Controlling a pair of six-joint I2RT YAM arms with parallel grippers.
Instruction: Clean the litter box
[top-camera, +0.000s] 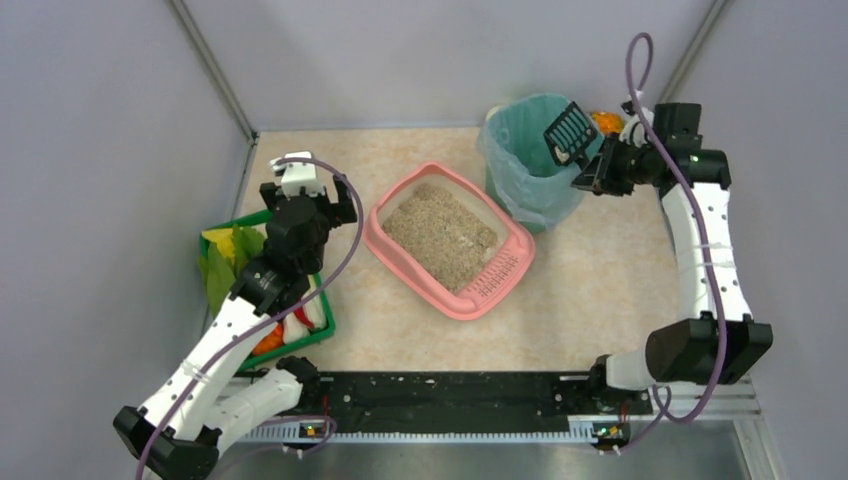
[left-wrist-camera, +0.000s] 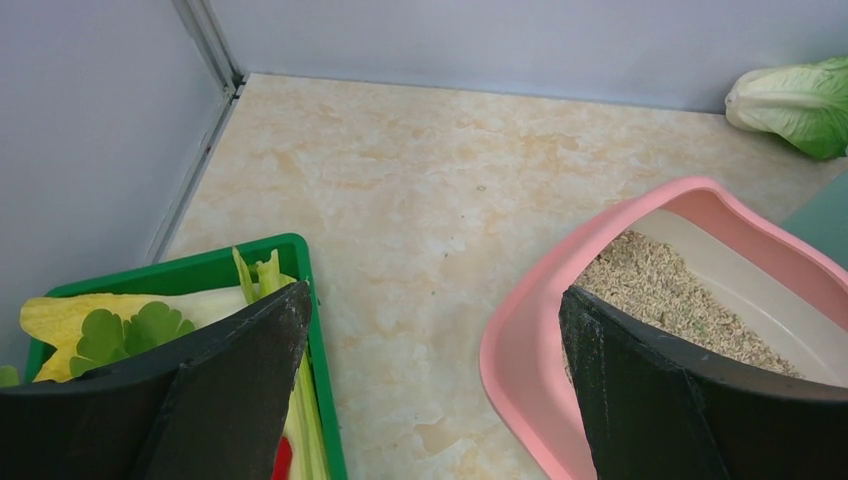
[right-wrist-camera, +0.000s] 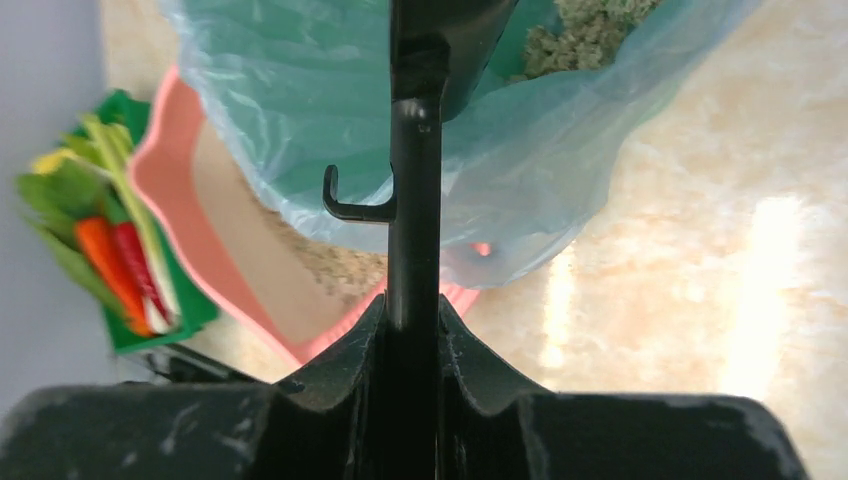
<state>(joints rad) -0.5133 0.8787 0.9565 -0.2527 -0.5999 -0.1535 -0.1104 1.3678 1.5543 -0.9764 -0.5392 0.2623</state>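
While our right gripper squeezed the scoop over the bin, our left gripper hung wide open, holding nothing, between the tray and the litter box.

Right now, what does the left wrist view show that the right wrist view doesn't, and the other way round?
Only left wrist: a cabbage by the back wall, and the left gripper, open and empty. Only right wrist: the right gripper shut on the scoop, and litter inside the bin. Both: the litter box and the green tray.
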